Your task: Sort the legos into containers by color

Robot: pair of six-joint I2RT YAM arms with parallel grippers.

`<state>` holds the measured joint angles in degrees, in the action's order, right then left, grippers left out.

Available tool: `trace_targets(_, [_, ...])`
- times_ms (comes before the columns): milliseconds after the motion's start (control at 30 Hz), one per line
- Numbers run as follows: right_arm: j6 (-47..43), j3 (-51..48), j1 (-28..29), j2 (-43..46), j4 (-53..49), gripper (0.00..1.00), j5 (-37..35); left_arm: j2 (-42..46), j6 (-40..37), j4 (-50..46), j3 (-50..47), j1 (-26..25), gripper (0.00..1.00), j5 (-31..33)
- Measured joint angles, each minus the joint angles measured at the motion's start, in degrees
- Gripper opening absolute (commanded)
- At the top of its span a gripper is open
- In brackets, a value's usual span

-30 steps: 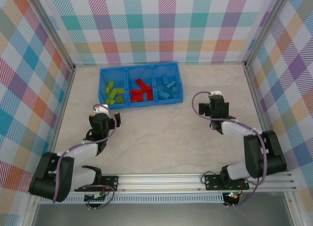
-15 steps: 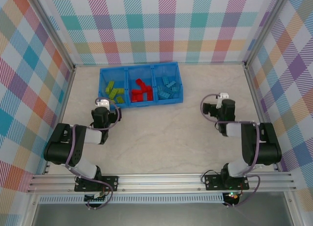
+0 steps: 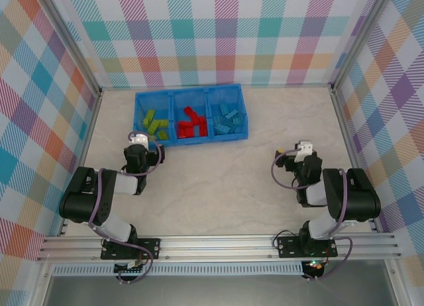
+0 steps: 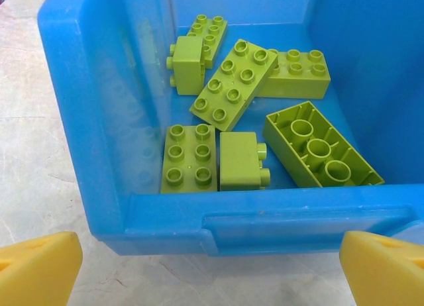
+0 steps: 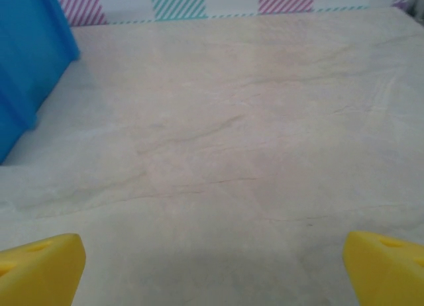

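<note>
Marbled tabletop (image 3: 218, 180) carries a blue tray (image 3: 191, 93) (three compartments): lime legos (image 4: 232, 87) left, red legos (image 3: 191, 124) middle, light blue legos (image 3: 226, 119) right. Left gripper (image 4: 212, 269) and right gripper (image 5: 212, 269) both spread wide, empty.

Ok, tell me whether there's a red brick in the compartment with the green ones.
No, every one of the bricks lying in that compartment is lime green in the left wrist view.
</note>
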<state>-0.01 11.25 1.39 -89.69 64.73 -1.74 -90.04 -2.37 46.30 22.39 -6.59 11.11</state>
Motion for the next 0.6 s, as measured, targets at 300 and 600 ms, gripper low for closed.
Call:
trace_targets(300, [-0.83,10.62,0.76,0.13,-9.05,1.00,0.72,0.00,0.00,0.00,0.00,0.00,1.00,-0.15])
trace_targets(600, [-0.70,10.58,0.76,0.13,-11.43,0.99,0.48,0.00,0.00,0.00,0.00,0.00,1.00,-0.15])
